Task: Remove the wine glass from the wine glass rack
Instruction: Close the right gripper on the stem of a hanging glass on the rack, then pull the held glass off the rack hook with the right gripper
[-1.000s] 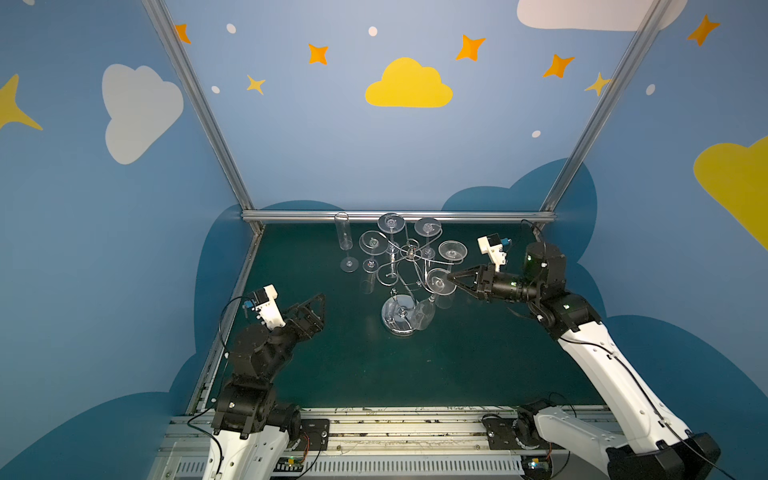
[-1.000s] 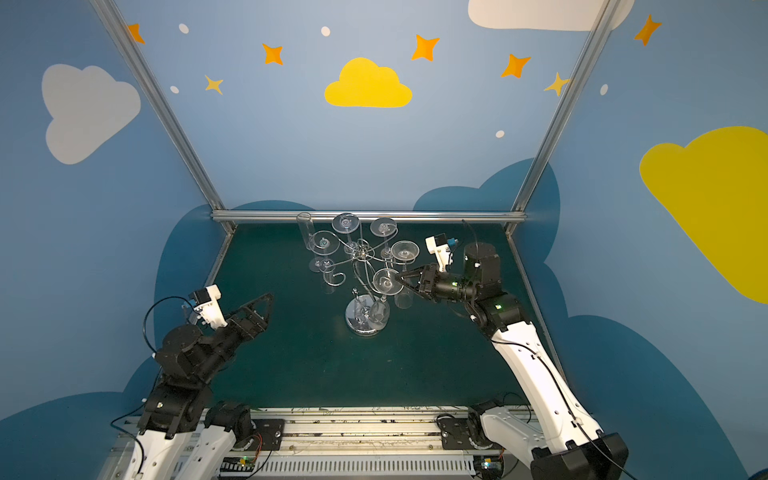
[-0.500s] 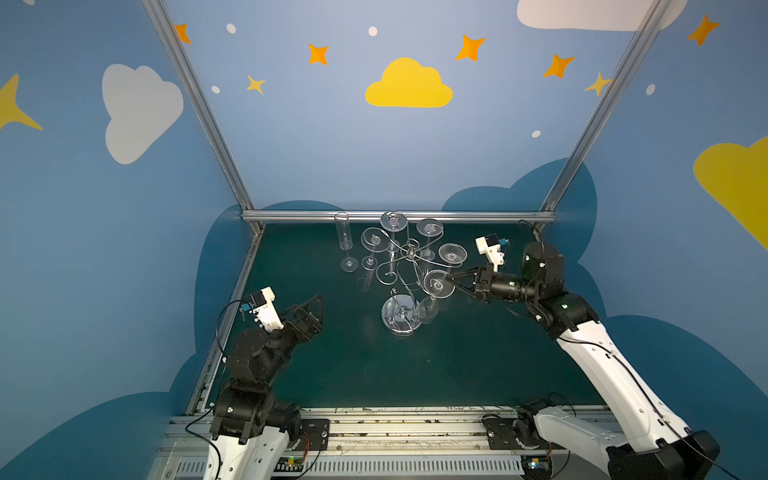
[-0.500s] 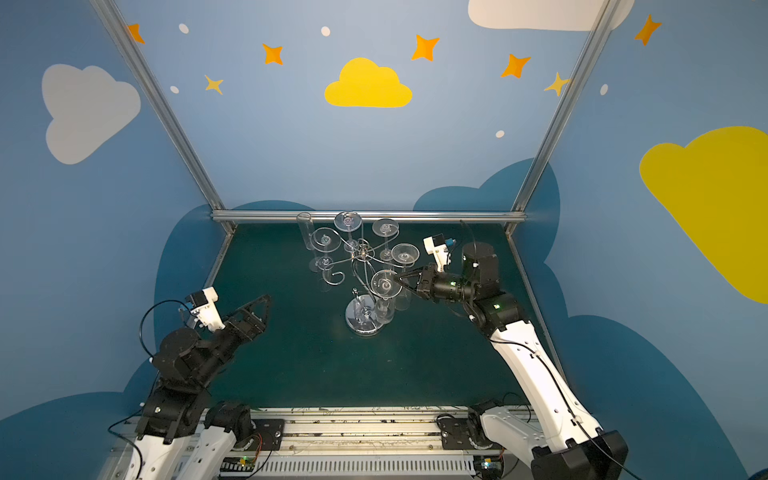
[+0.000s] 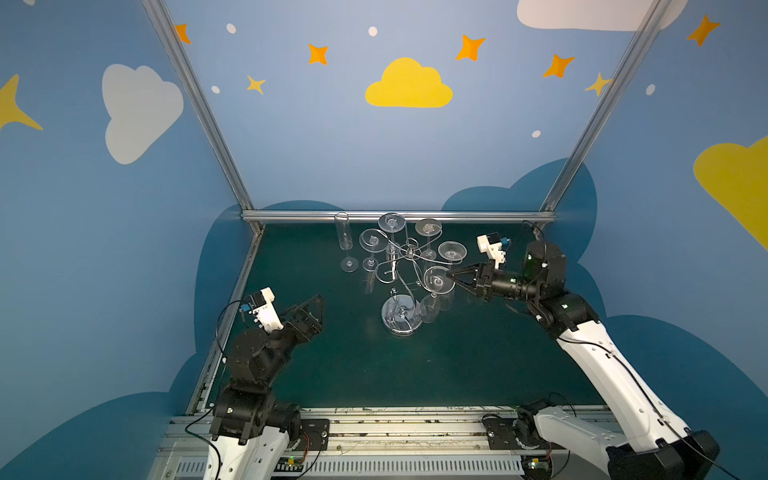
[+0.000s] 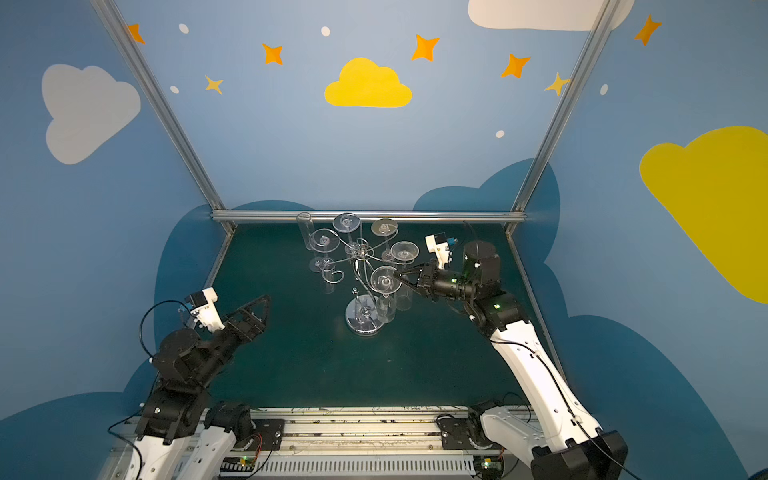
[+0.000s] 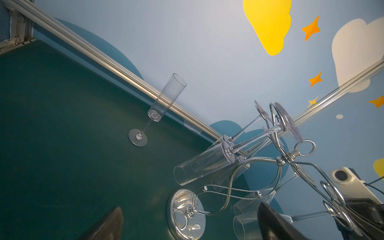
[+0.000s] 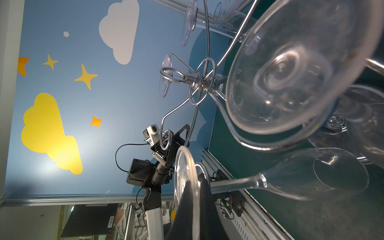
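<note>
Dark green desk point(image 5: 457, 365) fills the floor of the blue booth. Both arms are mounted at the near edge.

Right arm point(image 5: 615, 374) reaches from the near right in toward the middle. Left arm point(image 5: 257, 357) sits folded at the near left, well apart from everything on the desk.

wine glass rack point(image 5: 409, 251) stands upright, centre to far part of the desk, seen in both top views point(image 6: 362, 252). Its round shiny base point(image 5: 401, 322) is flat on the desk, with scroll arms fanning out from the top of the post.

Right jaws: pressed together on the foot of the wine glass point(image 5: 437, 281), pinching the disc at its rim. The right wrist view shows dark fingertips point(image 8: 204, 199) either side of the disc. The stem runs from there down to the bowl point(image 8: 324, 172).

The glass hangs bowl-down at the rack's near-right scroll arm. A wire loop lies right against the foot. Cannot tell whether the stem is inside it or clear of it.

Left jaws: spread wide, gripping nothing, aimed toward the rack. In the left wrist view one fingertip point(image 7: 108, 222) shows just beside the base.

Four other glasses point(image 5: 392, 222) hang bowl-down on the far, left and right scroll arms.

One flute point(image 5: 343, 239) stands upright on the desk just left of the rack, near the far rail, not touching the rack.
</note>
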Controlling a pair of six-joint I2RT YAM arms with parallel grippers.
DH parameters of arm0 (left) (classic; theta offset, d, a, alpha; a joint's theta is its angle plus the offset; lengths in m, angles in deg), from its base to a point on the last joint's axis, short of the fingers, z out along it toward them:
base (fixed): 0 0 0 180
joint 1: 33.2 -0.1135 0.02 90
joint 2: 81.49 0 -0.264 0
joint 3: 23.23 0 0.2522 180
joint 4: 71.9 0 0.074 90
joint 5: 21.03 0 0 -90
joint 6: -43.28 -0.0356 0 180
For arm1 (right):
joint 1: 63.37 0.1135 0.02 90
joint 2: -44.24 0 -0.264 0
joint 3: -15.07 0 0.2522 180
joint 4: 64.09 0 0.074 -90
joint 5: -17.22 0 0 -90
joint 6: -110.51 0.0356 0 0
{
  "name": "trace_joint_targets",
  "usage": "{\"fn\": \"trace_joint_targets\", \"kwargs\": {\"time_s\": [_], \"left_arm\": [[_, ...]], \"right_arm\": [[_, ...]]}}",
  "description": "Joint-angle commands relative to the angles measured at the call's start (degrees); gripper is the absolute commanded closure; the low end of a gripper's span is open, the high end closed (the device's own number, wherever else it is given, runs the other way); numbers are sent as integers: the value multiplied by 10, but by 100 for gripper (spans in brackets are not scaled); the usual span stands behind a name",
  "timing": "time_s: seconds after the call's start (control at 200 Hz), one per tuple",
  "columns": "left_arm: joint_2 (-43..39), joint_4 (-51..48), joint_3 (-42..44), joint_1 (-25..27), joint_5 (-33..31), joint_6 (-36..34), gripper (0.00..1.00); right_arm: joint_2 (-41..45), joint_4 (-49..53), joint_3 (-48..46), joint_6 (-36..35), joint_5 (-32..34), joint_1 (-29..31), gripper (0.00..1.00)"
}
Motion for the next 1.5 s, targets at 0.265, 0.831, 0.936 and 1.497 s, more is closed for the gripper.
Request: {"fn": "trace_joint_targets", "kwargs": {"time_s": [0.265,0.831,0.936,1.497], "left_arm": [[-6,-4,6,0,-4,2,1],[0,2,6,0,-2,1,1],[4,4,7,0,1,3,0],[-20,-12,14,0,-5,2,1]], "right_arm": [[15,-31,34,56,-1,3,100],[25,-61,39,122,17,28,100],[17,-65,49,126,20,40,100],[-50,-58,101,131,70,55,100]]}}
